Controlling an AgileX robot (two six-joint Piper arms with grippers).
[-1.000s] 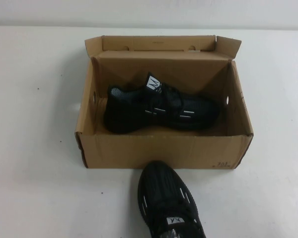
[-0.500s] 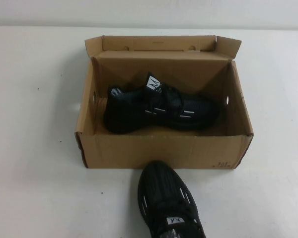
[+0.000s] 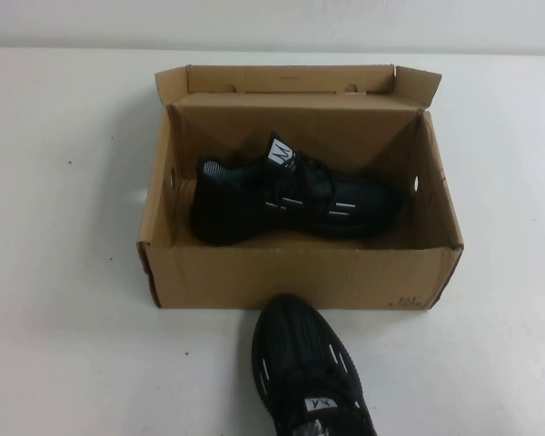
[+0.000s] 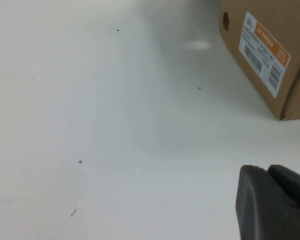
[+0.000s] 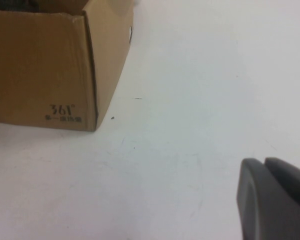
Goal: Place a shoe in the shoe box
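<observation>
The shoe box [image 5: 50, 65] carries the dark printed mark "361°" low on its front wall near the corner, with a line of small characters beneath that is too fine to read. On its side wall sits a white and orange label [image 4: 264, 52] with barcodes; its print cannot be made out. The white tongue tag [image 3: 281, 154] of the shoe [image 3: 291, 200] inside the box bears a dark logo, unreadable.

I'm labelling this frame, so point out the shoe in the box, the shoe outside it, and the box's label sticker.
shoe in the box [image 3: 295, 198]: high view, on its laced upper.
shoe outside the box [image 3: 302, 359]: high view, on its toe mesh.
label sticker [image 4: 264, 52]: left wrist view, on the sticker's middle.
</observation>
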